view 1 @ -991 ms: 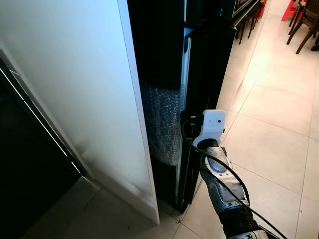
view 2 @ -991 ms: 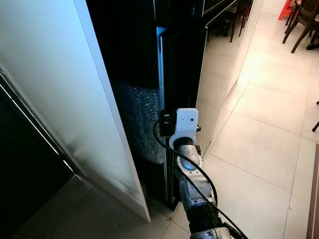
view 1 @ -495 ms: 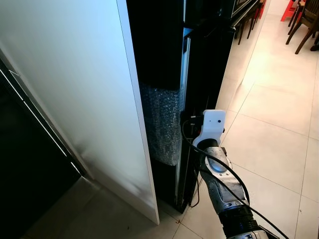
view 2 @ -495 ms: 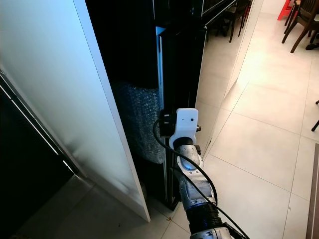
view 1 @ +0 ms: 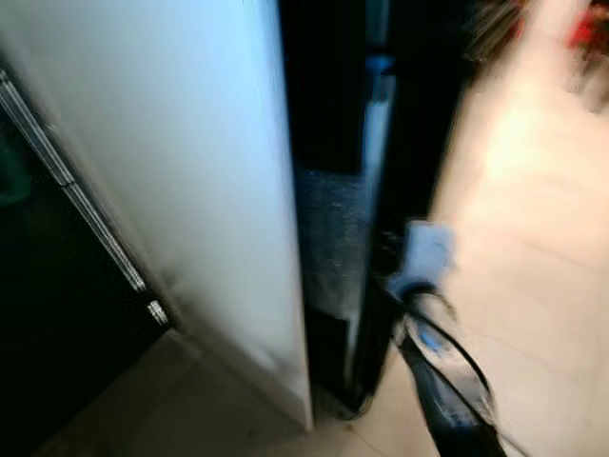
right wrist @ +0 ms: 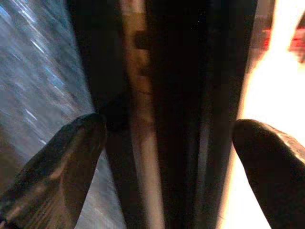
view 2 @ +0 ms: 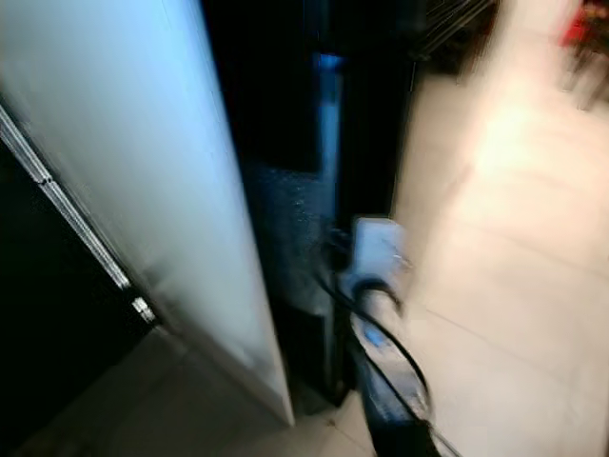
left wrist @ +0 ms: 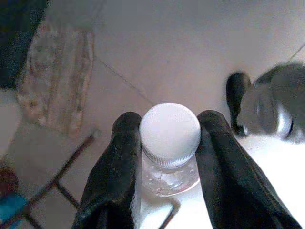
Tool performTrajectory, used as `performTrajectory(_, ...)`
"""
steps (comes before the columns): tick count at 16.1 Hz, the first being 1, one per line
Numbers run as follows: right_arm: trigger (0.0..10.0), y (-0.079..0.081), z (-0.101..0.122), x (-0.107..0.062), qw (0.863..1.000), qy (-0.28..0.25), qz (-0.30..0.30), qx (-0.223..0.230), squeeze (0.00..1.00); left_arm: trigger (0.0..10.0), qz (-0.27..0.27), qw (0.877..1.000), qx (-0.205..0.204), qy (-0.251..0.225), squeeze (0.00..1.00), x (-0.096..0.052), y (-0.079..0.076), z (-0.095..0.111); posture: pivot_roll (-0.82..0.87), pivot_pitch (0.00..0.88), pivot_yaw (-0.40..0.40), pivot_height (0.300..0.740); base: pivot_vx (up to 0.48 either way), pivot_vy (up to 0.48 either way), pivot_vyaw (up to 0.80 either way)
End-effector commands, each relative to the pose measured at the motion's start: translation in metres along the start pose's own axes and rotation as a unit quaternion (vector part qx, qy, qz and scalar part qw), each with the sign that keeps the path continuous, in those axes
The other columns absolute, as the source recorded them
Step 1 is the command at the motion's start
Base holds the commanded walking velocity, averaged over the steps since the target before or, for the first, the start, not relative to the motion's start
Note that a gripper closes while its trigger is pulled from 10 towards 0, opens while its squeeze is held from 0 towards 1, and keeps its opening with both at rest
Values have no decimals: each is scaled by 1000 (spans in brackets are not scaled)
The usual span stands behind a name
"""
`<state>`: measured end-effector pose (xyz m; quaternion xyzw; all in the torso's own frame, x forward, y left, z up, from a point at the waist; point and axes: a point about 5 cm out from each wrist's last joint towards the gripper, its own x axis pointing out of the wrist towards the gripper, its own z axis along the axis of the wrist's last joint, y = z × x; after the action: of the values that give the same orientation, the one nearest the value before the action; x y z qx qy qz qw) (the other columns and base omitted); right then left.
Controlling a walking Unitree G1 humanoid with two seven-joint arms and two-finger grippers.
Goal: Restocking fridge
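Our right tool (right wrist: 167, 157) stands spread wide at the dark fridge door's edge (right wrist: 190, 95), gripping nothing; our left tool (left wrist: 169, 157) is clamped on a white-capped bottle (left wrist: 169, 136) away from that door; we judge nothing shelved yet.

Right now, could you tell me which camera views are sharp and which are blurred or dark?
Both eye views are smeared by motion blur, with the floor washed out bright; the left wrist view is sharp on the bottle in the left gripper; the right wrist view is dim and soft around the right gripper.
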<state>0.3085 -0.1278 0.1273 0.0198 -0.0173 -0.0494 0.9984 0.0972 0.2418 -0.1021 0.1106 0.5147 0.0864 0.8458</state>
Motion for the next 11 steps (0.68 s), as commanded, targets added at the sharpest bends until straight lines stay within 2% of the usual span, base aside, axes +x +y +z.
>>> performTrajectory(1,10000,-35,0,0,996,9,-88,-5,0,10000,0,1000,4,13,0,-2,0,-8,-8,0,37,740,0,0,0)
performTrajectory(6,10000,-47,-6,-8,993,19,-116,-12,0,10000,0,1000,4,14,0,-2,-1,-9,-5,0,33,740,0,0,0)
performTrajectory(7,10000,-62,-6,-15,987,21,-157,-23,0,10000,0,1000,4,14,0,-2,-1,-9,-5,0,33,740,0,0,0)
performTrajectory(8,10000,-68,-7,-16,985,22,-170,-27,0,10000,0,1000,5,14,0,-2,-1,-9,-5,0,33,740,0,0,0)
performTrajectory(9,10000,-89,-8,-23,976,24,-211,-44,0,10000,-1,1000,6,14,0,-2,-1,-9,-10,0,35,740,0,0,0)
performTrajectory(11,10000,-106,-9,-31,968,27,-242,-57,0,10000,-2,1000,9,14,0,-2,-1,-9,-14,0,37,740,0,0,0)
